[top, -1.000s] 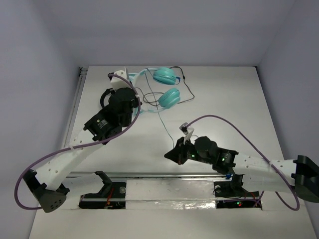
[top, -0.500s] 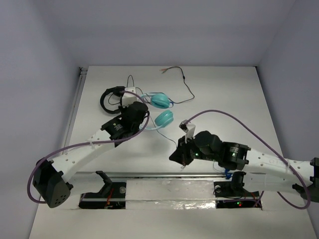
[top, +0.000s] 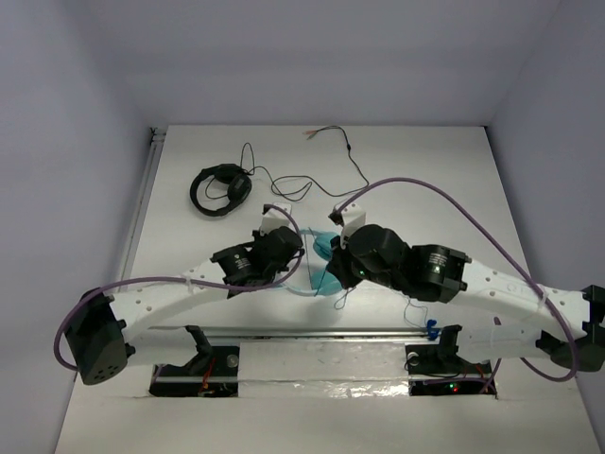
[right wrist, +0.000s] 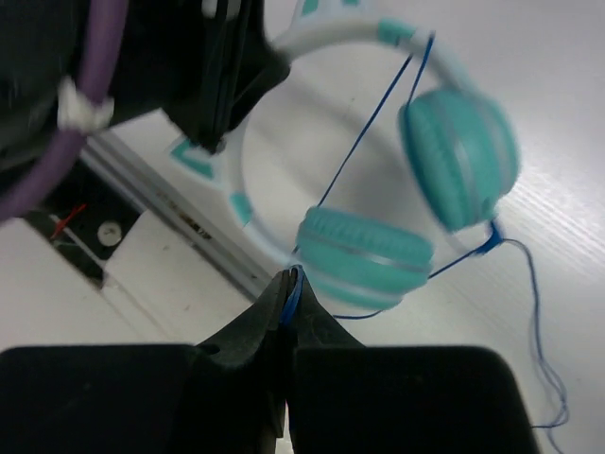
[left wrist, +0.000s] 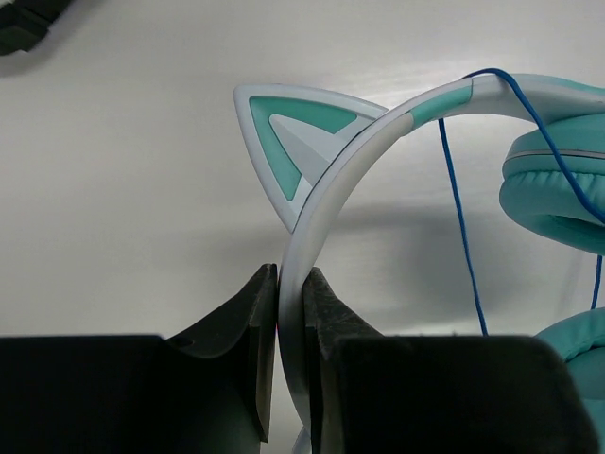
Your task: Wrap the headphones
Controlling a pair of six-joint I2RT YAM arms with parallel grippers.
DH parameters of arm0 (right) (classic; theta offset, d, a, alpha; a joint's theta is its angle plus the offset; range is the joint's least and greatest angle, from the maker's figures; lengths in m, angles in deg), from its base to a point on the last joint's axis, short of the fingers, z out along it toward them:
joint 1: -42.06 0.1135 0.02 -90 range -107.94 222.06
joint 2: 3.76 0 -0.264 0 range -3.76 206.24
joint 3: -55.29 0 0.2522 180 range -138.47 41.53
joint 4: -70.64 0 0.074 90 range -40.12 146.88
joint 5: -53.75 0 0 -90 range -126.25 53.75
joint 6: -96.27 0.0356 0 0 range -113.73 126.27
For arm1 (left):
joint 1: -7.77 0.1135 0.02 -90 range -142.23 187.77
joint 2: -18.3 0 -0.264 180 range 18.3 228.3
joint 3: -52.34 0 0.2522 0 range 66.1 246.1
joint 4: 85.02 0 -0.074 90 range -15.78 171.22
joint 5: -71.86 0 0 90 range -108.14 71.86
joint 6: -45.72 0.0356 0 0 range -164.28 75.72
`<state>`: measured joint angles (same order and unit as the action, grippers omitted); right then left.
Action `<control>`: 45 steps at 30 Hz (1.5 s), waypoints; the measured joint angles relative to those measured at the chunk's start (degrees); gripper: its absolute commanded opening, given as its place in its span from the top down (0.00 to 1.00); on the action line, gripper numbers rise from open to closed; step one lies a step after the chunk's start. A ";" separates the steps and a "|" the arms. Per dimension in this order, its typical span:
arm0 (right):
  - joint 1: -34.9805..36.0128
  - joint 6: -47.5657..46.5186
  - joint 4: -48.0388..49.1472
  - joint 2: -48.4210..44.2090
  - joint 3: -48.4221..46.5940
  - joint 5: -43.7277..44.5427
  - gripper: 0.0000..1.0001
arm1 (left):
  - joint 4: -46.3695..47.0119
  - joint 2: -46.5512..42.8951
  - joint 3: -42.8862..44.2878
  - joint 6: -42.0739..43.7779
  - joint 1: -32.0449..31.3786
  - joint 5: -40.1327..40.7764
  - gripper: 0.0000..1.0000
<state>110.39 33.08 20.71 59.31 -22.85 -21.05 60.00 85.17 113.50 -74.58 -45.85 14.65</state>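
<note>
White tabletop (top: 454, 180) and pale walls fill our overhead view. Toward the far-left corner lie the black headphones (top: 219, 189), and their black cable (top: 352, 161) wanders off to the middle of the far edge. Nearer the near edge, about midway along it, our left gripper (left wrist: 289, 288) has its fingers pressed onto the pale headband (left wrist: 333, 175) just below one cat ear (left wrist: 284, 142), pinching it edge-on. The headphones (top: 324, 248) sit between our two wrists, with both teal ear cups (right wrist: 460, 156) to the right of that grip. The thin blue cable (left wrist: 454, 208) crosses the arc of the headband. Our right gripper (right wrist: 288, 288) is closed tight on that cable beside the lower cup, and the slack trails over the table to the right.
</note>
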 measured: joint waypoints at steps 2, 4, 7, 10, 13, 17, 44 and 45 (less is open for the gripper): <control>0.00 -1.53 -1.27 2.10 -2.08 3.19 1.00 | -1.81 0.46 0.00 -0.26 -2.51 -0.87 1.00; 0.00 -2.75 -2.67 3.10 -2.91 6.51 1.00 | -3.30 0.35 0.00 -0.46 -3.78 -1.84 1.00; 0.11 -4.24 -4.68 3.52 -3.50 11.52 1.00 | -4.22 -0.87 0.00 -0.39 -4.02 -3.04 1.00; 0.15 -5.70 -5.40 3.80 -4.59 16.57 1.00 | -5.03 -3.45 0.00 0.33 -3.98 -4.37 1.00; 0.02 -6.51 -5.90 5.22 -5.84 21.57 1.00 | -6.36 -5.97 0.55 1.20 -4.15 -5.64 1.00; -0.28 -6.51 -6.05 7.45 -5.99 25.27 1.00 | -7.23 -8.13 1.88 3.15 -4.15 -6.73 1.00; -15.47 -11.19 18.58 2.99 7.30 14.29 0.86 | -6.51 -14.47 4.90 12.41 -4.22 -23.67 1.00; -15.74 -10.51 20.11 2.16 9.05 12.68 0.87 | -6.54 -14.91 5.14 12.41 -4.24 -24.06 1.00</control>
<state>94.66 22.56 40.82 61.47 -13.81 -8.37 53.47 70.27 118.64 -62.17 -50.09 -9.41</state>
